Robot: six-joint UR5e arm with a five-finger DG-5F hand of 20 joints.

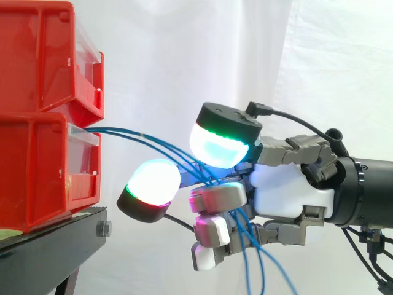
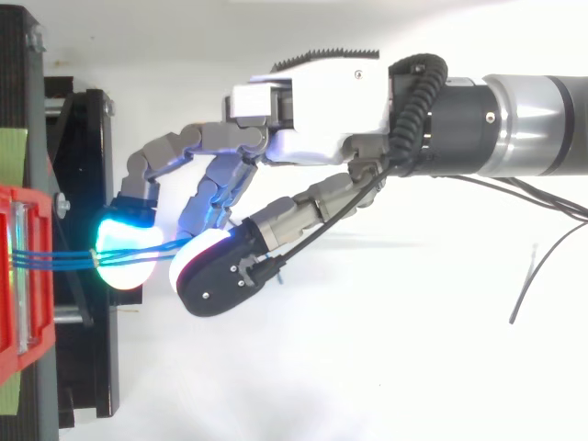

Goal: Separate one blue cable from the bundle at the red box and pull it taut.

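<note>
Blue cables (image 1: 142, 135) are shown running from the red box (image 1: 37, 172) rightward and downward into the robot hand (image 1: 288, 187), whose fingers are curled round the bundle; none is yet separated.

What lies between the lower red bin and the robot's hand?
Only the blue cables: in the side view they leave the lower red bin and slope down to the hand; otherwise the stretch is bare.
</note>
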